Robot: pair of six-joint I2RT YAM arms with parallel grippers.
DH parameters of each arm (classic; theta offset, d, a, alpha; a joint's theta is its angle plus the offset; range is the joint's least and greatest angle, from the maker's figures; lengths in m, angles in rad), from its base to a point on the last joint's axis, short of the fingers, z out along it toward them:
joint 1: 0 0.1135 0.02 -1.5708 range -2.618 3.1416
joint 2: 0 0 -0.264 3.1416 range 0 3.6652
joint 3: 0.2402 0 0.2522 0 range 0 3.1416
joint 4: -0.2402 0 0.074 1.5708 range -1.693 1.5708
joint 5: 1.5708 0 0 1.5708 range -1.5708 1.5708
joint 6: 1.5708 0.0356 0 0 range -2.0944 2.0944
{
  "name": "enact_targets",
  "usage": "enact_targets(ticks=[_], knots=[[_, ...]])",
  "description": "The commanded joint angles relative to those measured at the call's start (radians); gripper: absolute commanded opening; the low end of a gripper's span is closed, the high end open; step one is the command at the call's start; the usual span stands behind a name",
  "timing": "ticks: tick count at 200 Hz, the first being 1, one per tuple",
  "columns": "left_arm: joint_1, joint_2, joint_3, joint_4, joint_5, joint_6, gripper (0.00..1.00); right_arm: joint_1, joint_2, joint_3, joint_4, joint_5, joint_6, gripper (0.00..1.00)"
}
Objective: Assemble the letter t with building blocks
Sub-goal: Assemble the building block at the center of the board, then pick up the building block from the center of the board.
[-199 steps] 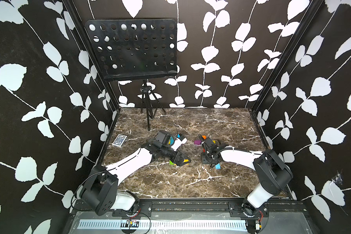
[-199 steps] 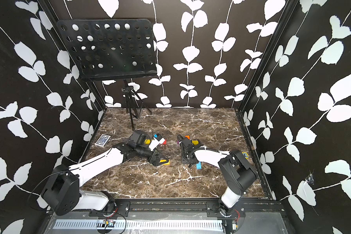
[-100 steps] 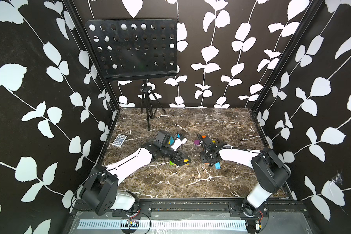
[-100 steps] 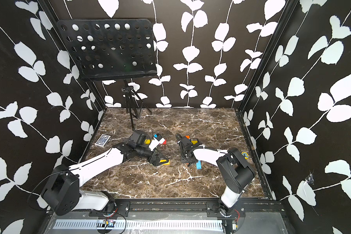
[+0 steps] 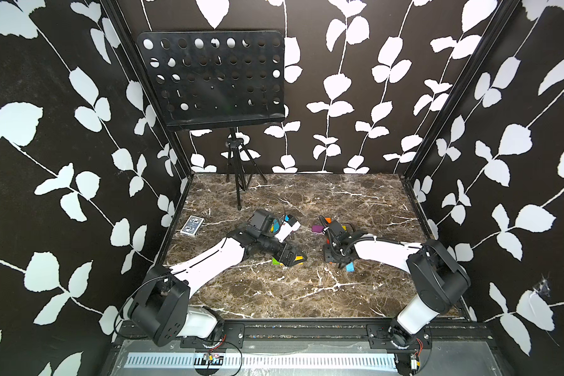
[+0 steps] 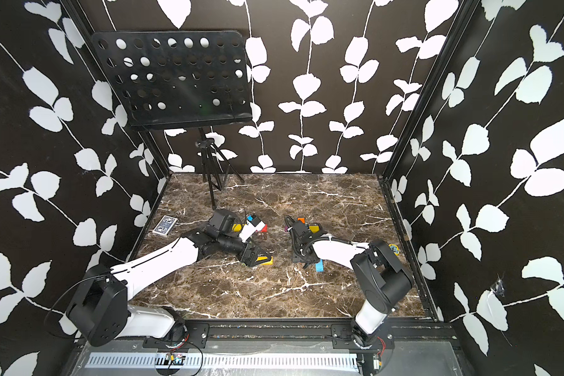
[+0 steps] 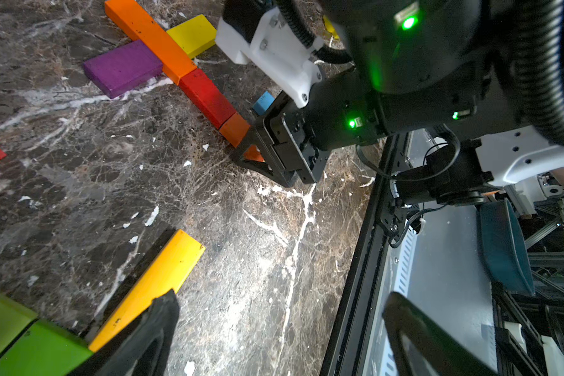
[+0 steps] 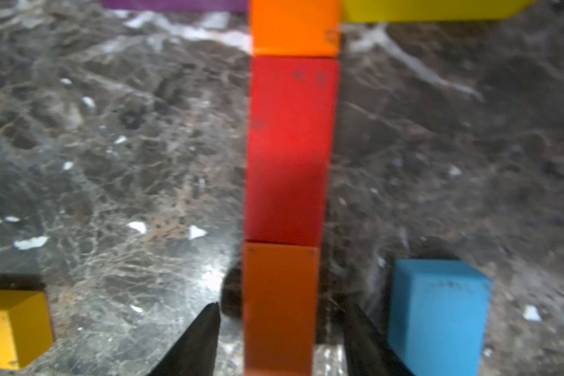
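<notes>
Jaws, left arm: spread wide and empty, high over the bench (image 5: 274, 293), near the centre in both top views. One fingertip (image 7: 150, 332) hovers well above the yellow bar (image 7: 150, 286) without clamping it.
Jaws, right arm: parted on either side of the end orange block (image 8: 279, 306), with a gap showing on each flank. Nothing is pinched, and the block rests on the bench on its own, squared to the stem.
Card box (image 5: 192, 226): far left of the bench, well apart, no part of the build.
Spare stock: lime green blocks (image 7: 30, 345) lie beside the yellow bar under the left arm, probably waiting within reach.
Letter t: right of centre in a top view, mostly under the right arm. The long orange bar (image 7: 150, 35), red block (image 7: 207, 97) and end orange block run end to end as the stem. The purple block (image 5: 316, 229) and yellow block (image 7: 192, 34) butt the long bar on opposite sides as the crossbar.
Cyan block (image 8: 437, 309): loose, just beside the stem's foot, not touching it.
Progress: the figure looks essentially complete.
</notes>
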Motion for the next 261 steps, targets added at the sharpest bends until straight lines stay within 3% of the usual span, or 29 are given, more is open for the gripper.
enact_targets(ticks=[1,17,61,109,154,190,223,261], knots=[[0.007,-0.014,-0.004,0.019,-0.006,-0.005,0.99,-0.009,-0.034,-0.018,-0.035,0.006,-0.036,0.72],[0.007,-0.009,-0.008,0.028,-0.014,-0.008,0.99,-0.012,-0.069,-0.003,-0.023,-0.029,-0.079,0.82],[0.007,0.004,-0.039,0.099,-0.020,-0.056,0.99,-0.012,-0.077,0.030,-0.011,-0.089,-0.155,0.95],[0.007,0.003,-0.034,0.102,-0.050,-0.058,0.99,-0.012,-0.233,0.098,-0.106,-0.016,-0.228,0.99],[0.007,-0.012,-0.075,0.225,-0.042,-0.065,0.99,-0.014,-0.328,0.164,-0.367,0.086,-0.363,0.99],[-0.027,-0.008,-0.064,0.281,0.005,-0.065,0.99,-0.035,-0.366,0.039,-0.425,0.088,-0.185,0.94],[-0.144,0.011,0.001,0.171,-0.087,0.047,0.99,-0.035,-0.454,-0.144,-0.273,0.081,-0.083,0.88],[-0.215,0.034,-0.014,0.149,-0.158,0.124,0.99,-0.036,-0.487,-0.218,-0.209,0.076,-0.067,0.86]])
